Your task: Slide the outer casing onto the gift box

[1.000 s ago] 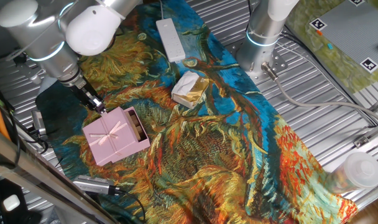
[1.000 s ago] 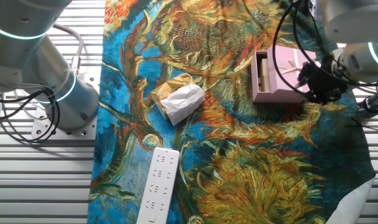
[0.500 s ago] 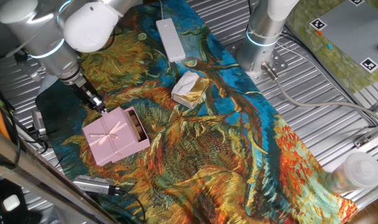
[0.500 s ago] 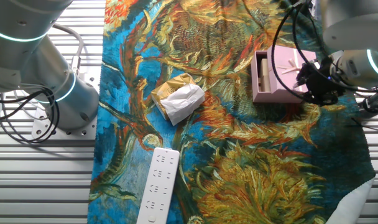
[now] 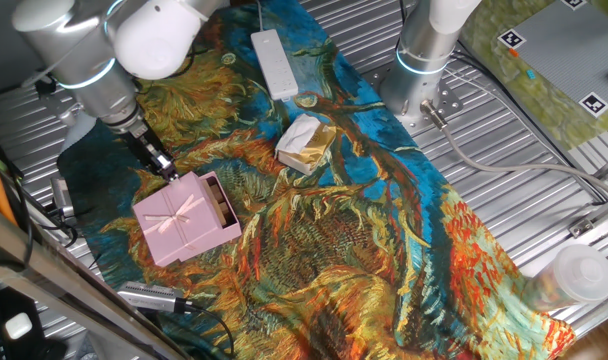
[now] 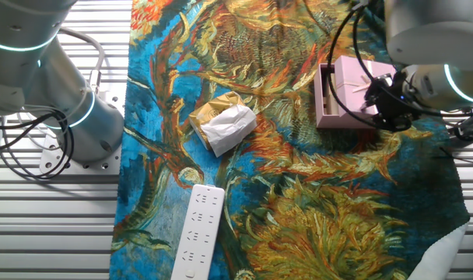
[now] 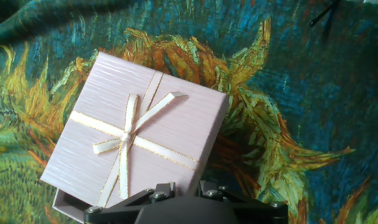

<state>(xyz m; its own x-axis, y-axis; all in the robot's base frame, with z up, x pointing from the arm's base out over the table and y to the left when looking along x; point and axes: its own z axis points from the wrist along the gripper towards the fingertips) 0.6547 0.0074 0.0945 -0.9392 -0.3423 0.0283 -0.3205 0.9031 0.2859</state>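
Observation:
The outer casing (image 5: 181, 220) (image 6: 353, 87) (image 7: 139, 127) is a pale-pink square sleeve with a ribbon bow, lying flat on the patterned cloth. The gift box (image 5: 222, 203) (image 6: 326, 92) sticks out of one end of it, showing a pink rim and tan inside. In the hand view only a strip of its rim (image 7: 68, 205) shows, at the lower left. My gripper (image 5: 167, 170) (image 6: 374, 103) (image 7: 184, 186) stands at the casing's side edge, fingers close together with nothing between them. Whether it touches the casing I cannot tell.
A cream-and-gold wrapped lump (image 5: 306, 143) (image 6: 223, 123) lies mid-cloth. A long white bar (image 5: 274, 62) (image 6: 197, 232) lies beyond it. A second arm's base (image 5: 424, 60) (image 6: 65, 117) stands off the cloth. A clear plastic container (image 5: 576, 275) sits at the table's corner.
My gripper has shifted a little toward and over the casing's edge. The casing and gift box have not visibly moved.

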